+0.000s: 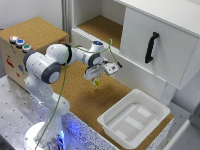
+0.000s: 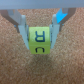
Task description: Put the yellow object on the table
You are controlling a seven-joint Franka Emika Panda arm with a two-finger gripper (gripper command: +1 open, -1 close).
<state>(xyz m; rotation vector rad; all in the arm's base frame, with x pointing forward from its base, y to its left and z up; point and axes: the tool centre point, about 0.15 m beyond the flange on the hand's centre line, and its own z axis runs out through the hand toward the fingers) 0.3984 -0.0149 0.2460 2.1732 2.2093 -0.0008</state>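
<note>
The yellow object is a small yellow-green cube with dark letters on its faces. My gripper is shut on it, one grey finger on each side. In the exterior view the gripper points down over the middle of the brown cork table. The yellow object shows as a small speck at its tips, well above the cork. The wrist view shows only cork table around and beneath the cube.
A white plastic tray sits on the table toward the exterior view's right. A cork-topped box with coloured buttons stands at the left. Behind are an open shelf and a white cabinet with a black handle.
</note>
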